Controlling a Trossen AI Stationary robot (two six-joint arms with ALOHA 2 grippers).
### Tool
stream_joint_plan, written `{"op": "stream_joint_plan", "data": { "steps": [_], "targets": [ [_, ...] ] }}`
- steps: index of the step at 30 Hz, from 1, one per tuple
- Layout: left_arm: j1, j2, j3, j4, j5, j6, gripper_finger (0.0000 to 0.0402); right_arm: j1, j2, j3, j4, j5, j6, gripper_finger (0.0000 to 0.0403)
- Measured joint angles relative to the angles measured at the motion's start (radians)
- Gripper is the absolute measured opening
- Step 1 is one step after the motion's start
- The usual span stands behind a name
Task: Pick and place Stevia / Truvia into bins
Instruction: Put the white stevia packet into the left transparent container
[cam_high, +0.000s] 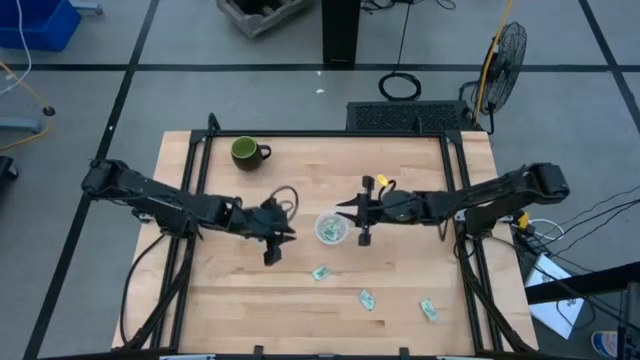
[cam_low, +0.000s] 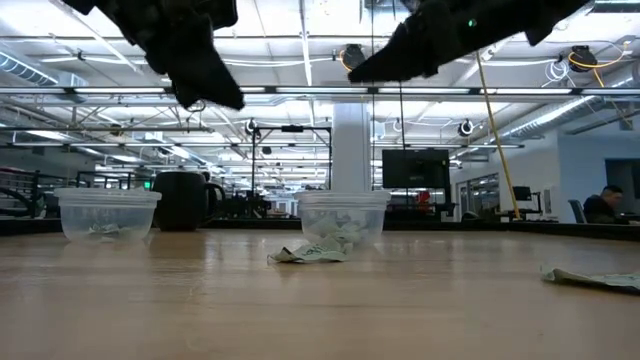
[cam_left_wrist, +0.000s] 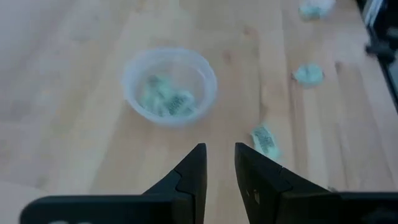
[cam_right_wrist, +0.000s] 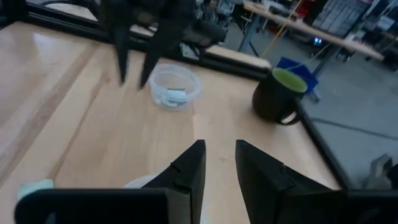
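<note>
Two clear cups stand on the table. One (cam_high: 331, 228) holds several pale green packets and also shows in the left wrist view (cam_left_wrist: 169, 85). The other (cam_high: 285, 198) holds a packet or so and shows in the right wrist view (cam_right_wrist: 175, 87). Three loose packets lie flat nearer the front edge (cam_high: 320, 272), (cam_high: 367, 298), (cam_high: 428, 310). My left gripper (cam_high: 275, 238) hovers left of the fuller cup, a narrow gap between its fingers (cam_left_wrist: 219, 158), holding nothing. My right gripper (cam_high: 357, 218) hovers at that cup's right rim, narrowly open (cam_right_wrist: 219, 155) and holding nothing.
A dark green mug (cam_high: 247, 152) stands at the far left of the table and shows in the right wrist view (cam_right_wrist: 281, 94). Black frame rails run along the table's left and right sides. Bare wood lies between the loose packets and the front edge.
</note>
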Motion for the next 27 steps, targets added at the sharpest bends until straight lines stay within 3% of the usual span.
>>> {"op": "stream_joint_plan", "data": {
  "steps": [8, 15, 20, 27],
  "targets": [
    [-0.088, 0.266, 0.001, 0.309, 0.045, 0.113, 0.0088, 0.000, -0.124, -0.001, -0.097, 0.001, -0.035, 0.0080],
    [-0.085, 0.410, -0.001, 0.448, 0.043, -0.014, 0.0088, -0.001, -0.173, 0.000, -0.135, 0.000, -0.078, 0.0080],
    [-0.086, 0.480, 0.003, 0.548, 0.053, -0.001, 0.0088, -0.002, -0.183, -0.001, -0.055, 0.001, -0.194, 0.0082],
    [-0.078, 0.504, 0.007, 0.554, 0.063, 0.037, 0.0089, -0.002, -0.183, -0.001, 0.110, -0.002, -0.265, 0.0082]
  ]
}}
